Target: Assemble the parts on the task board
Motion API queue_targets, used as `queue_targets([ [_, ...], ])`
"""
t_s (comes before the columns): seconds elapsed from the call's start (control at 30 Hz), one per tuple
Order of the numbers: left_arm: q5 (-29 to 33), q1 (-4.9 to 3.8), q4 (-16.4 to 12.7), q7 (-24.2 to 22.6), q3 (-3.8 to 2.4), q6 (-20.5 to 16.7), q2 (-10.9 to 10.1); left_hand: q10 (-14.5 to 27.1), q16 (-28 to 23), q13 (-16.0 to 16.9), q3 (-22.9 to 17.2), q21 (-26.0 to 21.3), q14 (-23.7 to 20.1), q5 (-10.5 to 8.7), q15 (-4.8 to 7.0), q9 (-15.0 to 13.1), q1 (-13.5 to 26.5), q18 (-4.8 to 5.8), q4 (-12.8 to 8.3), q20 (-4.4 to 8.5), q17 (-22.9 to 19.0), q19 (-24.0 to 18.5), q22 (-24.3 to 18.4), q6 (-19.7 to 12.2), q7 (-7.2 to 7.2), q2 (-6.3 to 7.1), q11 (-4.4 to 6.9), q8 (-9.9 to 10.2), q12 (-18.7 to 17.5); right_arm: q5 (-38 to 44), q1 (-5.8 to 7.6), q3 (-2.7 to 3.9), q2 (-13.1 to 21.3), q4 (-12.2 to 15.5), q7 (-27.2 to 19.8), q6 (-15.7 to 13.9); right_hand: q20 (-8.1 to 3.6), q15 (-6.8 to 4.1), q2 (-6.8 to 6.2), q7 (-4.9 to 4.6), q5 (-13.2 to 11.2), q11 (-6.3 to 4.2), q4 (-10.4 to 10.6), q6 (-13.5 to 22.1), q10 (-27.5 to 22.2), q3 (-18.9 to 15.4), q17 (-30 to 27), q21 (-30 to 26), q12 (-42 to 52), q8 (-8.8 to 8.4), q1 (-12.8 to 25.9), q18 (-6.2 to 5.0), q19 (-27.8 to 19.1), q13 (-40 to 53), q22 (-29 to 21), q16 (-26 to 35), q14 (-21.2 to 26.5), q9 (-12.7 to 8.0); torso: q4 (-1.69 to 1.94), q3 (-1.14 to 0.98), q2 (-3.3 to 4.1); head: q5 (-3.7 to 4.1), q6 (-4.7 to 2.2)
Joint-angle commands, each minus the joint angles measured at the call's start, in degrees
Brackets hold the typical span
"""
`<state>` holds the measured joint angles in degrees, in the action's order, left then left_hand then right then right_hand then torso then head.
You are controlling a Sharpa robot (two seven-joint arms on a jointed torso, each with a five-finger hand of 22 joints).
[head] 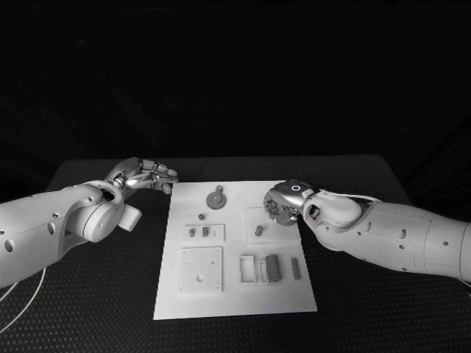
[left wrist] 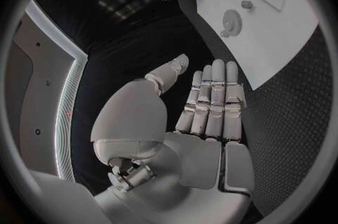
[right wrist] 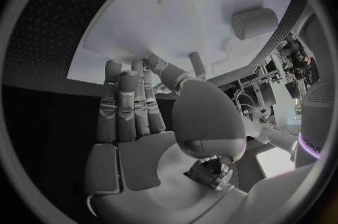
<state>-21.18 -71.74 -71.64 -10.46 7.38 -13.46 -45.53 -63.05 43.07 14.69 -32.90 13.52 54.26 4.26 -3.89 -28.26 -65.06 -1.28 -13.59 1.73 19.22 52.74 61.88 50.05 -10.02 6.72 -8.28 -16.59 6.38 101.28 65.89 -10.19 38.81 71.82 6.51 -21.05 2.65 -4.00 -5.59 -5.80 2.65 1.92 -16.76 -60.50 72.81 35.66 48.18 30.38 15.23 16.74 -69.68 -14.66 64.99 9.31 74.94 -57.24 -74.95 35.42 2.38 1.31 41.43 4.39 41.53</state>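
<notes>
Lying flat in the middle of the black worktop [head: 108, 294], the white task board [head: 235, 294] carries the grey parts. A round gear-like part [head: 216, 198] sits near its far edge, a small peg [head: 202, 216] stands just nearer, and below that is a small plate with two grey blocks. A larger square plate [head: 202, 269] lies toward the near left corner, with open trays and lying cylinders beside it on the right.

The left hand [head: 146, 176] hovers over the worktop just off the board's far left corner. In the left wrist view its fingers [left wrist: 211, 100] are stretched out straight and close together, with nothing in them, and the thumb set apart.

The right hand [head: 285, 202] is over the board's right side, above a square recess holding a small upright part [head: 259, 230]. In the right wrist view its fingers [right wrist: 127, 106] extend side by side toward the board's edge, empty, and a short cylinder [right wrist: 253, 22] stands on the board beyond them.
</notes>
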Motion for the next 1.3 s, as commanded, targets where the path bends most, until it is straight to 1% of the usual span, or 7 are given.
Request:
queue_targets([
  [0.03,0.37,-0.12,0.06,-0.6,-0.04,-0.26,0.02,0.44,-0.28,-0.07,0.29,-0.2,0.54,0.37,-0.02,0.07,0.37,-0.82,0.11,-0.02,0.1,0.32,-0.1,-0.16,-0.15,0.02,0.01,-0.12,-0.27,-0.48,-0.33,-0.08,0.28,0.28,-0.86,3.29,-0.11,-0.35,-0.25,0.01,0.07,0.14,-0.05,-0.35,0.25,-0.02,0.07,0.29,0.08,0.39,-0.4,-0.34,0.46,0.03,0.89,-0.18,0.08,0.12,0.03,0.02,-0.01,-0.04,-0.04],
  [0.17,0.54,-0.12,-0.02,-0.53,-0.04,-0.26,0.01,0.57,-0.38,-0.13,0.36,-0.29,0.61,0.38,0.01,0.13,0.5,-0.81,0.23,0.02,0.22,0.39,-0.14,-0.44,-0.26,0.09,-0.04,-0.01,-0.38,-0.73,0.05,0.31,0.36,0.54,-1.15,3.77,-0.12,-0.36,-0.24,0.01,0.07,0.13,-0.05,-0.35,0.27,-0.01,0.08,0.31,0.08,0.4,-0.4,-0.34,0.48,0.08,0.92,-0.22,0.08,0.14,-0.02,0.02,-0.01,-0.05,-0.06],
  [0.37,0.62,-0.12,0.05,-0.49,-0.04,-0.24,0.06,0.61,-0.43,-0.15,0.38,-0.34,0.65,0.38,0.02,0.15,0.54,-0.8,0.28,0.03,0.28,0.43,-0.15,-0.57,-0.31,0.12,-0.06,0.04,-0.42,-1.32,0.65,0.67,0.58,0.83,-1.75,4.95,-0.13,-0.37,-0.23,0.01,0.07,0.12,-0.05,-0.35,0.28,-0.02,0.09,0.32,0.06,0.4,-0.36,-0.34,0.49,0.13,0.94,-0.27,0.09,0.17,0.01,0.04,-0.02,-0.03,-0.04],
  [0.5,0.71,-0.12,0.09,-0.49,-0.04,-0.25,0.05,0.64,-0.46,-0.16,0.4,-0.36,0.66,0.38,0.03,0.16,0.58,-0.79,0.31,0.04,0.31,0.46,-0.16,-0.63,-0.34,0.13,-0.08,0.06,-0.45,-1.67,1.0,0.81,0.84,0.97,-2.03,4.83,-0.13,-0.37,-0.22,0.01,0.07,0.12,-0.04,-0.35,0.27,-0.02,0.09,0.33,0.05,0.41,-0.34,-0.34,0.49,0.15,0.95,-0.28,0.09,0.18,0.05,0.05,-0.03,0.02,0.01],
  [0.9,0.81,-0.12,0.24,-0.49,-0.04,-0.11,0.14,0.69,-0.54,-0.19,0.46,-0.43,0.71,0.38,0.04,0.17,0.71,-0.78,0.45,0.05,0.41,0.52,-0.18,-0.74,-0.4,0.14,-0.11,0.07,-0.5,-3.06,1.15,1.21,0.84,0.79,-2.6,4.97,-0.14,-0.37,-0.17,0.01,0.07,0.12,-0.04,-0.33,0.26,0.0,0.09,0.34,0.01,0.41,-0.29,-0.34,0.49,0.24,0.98,-0.33,0.13,0.22,0.04,0.01,0.01,0.01,0.11],
  [1.07,0.81,-0.11,0.28,-0.44,-0.04,-0.07,0.1,0.7,-0.56,-0.2,0.47,-0.44,0.72,0.38,0.04,0.17,0.72,-0.77,0.46,0.06,0.43,0.53,-0.19,-0.76,-0.4,0.15,-0.12,0.08,-0.51,-3.59,1.37,1.54,1.39,1.62,-2.83,5.15,-0.14,-0.36,-0.15,0.0,0.07,0.13,-0.04,-0.31,0.25,0.01,0.09,0.34,-0.01,0.41,-0.25,-0.34,0.48,0.28,0.99,-0.34,0.15,0.24,0.02,0.05,-0.03,-0.04,0.1],
  [1.3,0.83,-0.11,0.27,-0.38,-0.04,-0.03,0.04,0.72,-0.59,-0.21,0.48,-0.47,0.72,0.38,0.05,0.17,0.73,-0.77,0.48,0.07,0.46,0.54,-0.2,-0.79,-0.41,0.16,-0.13,0.08,-0.53,-4.09,2.56,2.0,2.47,3.3,-2.84,5.42,-0.15,-0.36,-0.13,0.0,0.07,0.13,-0.04,-0.29,0.24,0.02,0.08,0.33,-0.04,0.41,-0.22,-0.34,0.47,0.34,1.01,-0.36,0.18,0.26,-0.03,0.05,-0.04,-0.07,0.08],
])
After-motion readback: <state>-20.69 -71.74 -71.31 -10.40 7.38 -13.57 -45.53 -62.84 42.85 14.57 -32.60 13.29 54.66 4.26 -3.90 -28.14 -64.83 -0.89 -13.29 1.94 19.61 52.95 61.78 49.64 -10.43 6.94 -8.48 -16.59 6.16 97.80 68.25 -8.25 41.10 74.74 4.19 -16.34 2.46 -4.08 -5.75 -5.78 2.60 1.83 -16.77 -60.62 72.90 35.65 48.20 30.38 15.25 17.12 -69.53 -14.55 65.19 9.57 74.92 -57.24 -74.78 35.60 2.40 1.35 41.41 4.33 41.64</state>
